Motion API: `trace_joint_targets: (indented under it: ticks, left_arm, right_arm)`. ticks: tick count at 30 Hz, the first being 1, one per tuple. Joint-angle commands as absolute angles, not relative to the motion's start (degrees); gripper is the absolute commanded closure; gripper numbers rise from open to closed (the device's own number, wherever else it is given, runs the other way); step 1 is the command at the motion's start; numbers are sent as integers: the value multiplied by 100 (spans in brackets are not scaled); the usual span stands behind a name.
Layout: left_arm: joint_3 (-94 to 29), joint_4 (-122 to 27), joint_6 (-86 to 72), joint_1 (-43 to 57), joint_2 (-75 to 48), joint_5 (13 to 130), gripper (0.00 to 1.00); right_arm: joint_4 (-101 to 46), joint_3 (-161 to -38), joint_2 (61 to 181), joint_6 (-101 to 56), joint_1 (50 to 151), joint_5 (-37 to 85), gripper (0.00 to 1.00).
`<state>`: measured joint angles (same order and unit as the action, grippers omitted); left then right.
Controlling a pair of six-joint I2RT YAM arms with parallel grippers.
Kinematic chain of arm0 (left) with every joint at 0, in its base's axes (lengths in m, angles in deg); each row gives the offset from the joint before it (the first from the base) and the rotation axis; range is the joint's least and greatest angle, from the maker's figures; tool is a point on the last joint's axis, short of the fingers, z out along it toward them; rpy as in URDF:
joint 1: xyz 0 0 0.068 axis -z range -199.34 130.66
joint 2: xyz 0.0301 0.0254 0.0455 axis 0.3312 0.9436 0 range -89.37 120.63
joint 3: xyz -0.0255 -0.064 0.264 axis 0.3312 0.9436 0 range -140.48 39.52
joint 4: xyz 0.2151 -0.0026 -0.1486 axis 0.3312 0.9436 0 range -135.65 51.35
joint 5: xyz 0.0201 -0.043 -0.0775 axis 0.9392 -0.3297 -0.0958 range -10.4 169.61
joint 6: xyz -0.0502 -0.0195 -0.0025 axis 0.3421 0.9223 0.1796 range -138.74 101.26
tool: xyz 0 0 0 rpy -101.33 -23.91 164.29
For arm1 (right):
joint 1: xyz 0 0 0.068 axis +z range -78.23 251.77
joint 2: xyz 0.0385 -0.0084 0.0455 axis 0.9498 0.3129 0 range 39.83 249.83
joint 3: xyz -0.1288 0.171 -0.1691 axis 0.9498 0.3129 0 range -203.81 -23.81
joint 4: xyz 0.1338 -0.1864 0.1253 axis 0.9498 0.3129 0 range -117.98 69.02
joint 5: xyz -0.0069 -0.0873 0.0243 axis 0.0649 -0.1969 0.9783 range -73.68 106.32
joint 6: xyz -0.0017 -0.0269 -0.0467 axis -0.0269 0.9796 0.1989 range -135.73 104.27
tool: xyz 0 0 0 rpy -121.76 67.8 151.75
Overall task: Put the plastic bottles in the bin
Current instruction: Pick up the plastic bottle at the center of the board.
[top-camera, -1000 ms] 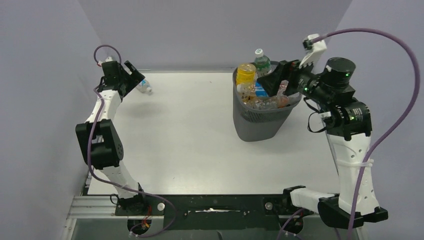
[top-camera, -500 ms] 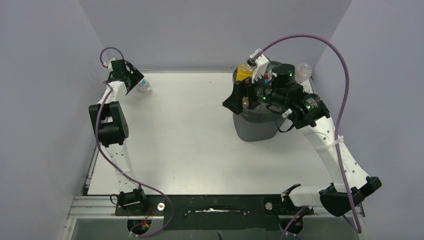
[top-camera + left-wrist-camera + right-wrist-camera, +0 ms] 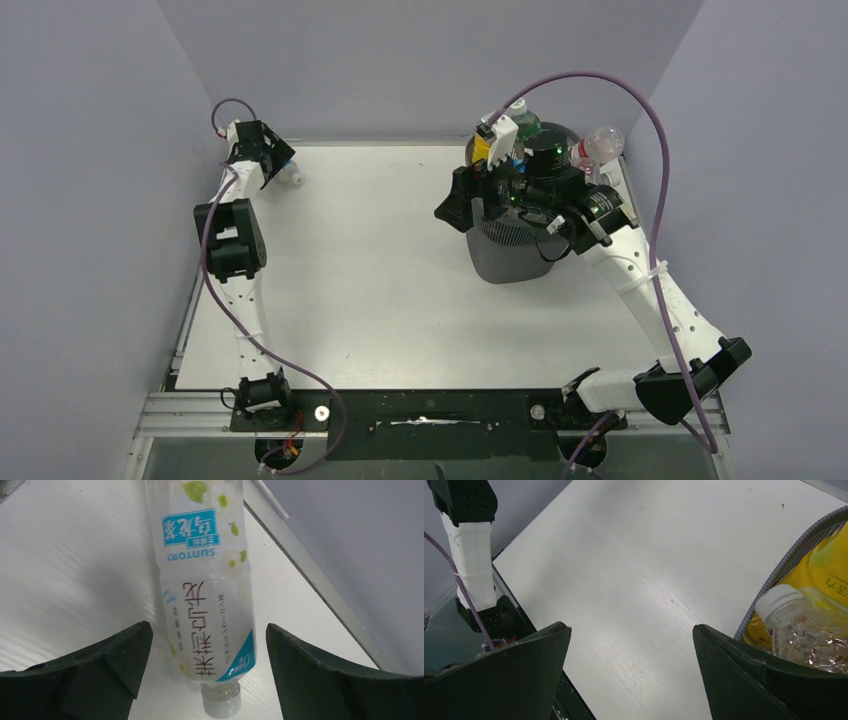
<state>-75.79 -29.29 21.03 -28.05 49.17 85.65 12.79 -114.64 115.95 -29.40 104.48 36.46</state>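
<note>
Bottle (image 3: pixel 205 580), laid far left on desk (image 3: pixel 380 270), is flanked by wide-open left jaws; right jaws are held wide, empty, at bin (image 3: pixel 510 255).

White matte table (image 3: pixel 380 290) with faint grain lines, a metal strip (image 3: pixel 320 585) along its far edge and a dark rail (image 3: pixel 430 408) across its near edge. One plastic bottle (image 3: pixel 207 590) lies on its side directly on the surface in the far left corner, just beside the strip. It is clear, with a white label showing teal panels and a flower print, and a white cap. The dark grey mesh bin (image 3: pixel 510 255) stands upright on the far right part of the table, well apart from that bottle.
</note>
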Motion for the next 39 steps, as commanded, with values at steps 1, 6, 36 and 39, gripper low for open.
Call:
trace_joint_targets:
  ticks: [1,6,36,39]
  left_arm:
    - [-8239,-2915,2167,-2696,5312,8605,17]
    - [-7908,-3003,2096,-2671,5240,8536,39]
    - [-2405,-5605,889,298,-2114,4614,57]
    - [-2374,-5576,835,548,-2274,4492,57]
  right_arm:
    - [882,-11422,11670,-2811,10501,3622,1]
    - [865,-11375,11699,-2800,10508,3582,2]
    - [-256,-11993,11518,-4675,9836,4190,1]
    - [-636,-11931,11372,-4960,9567,4396,2]
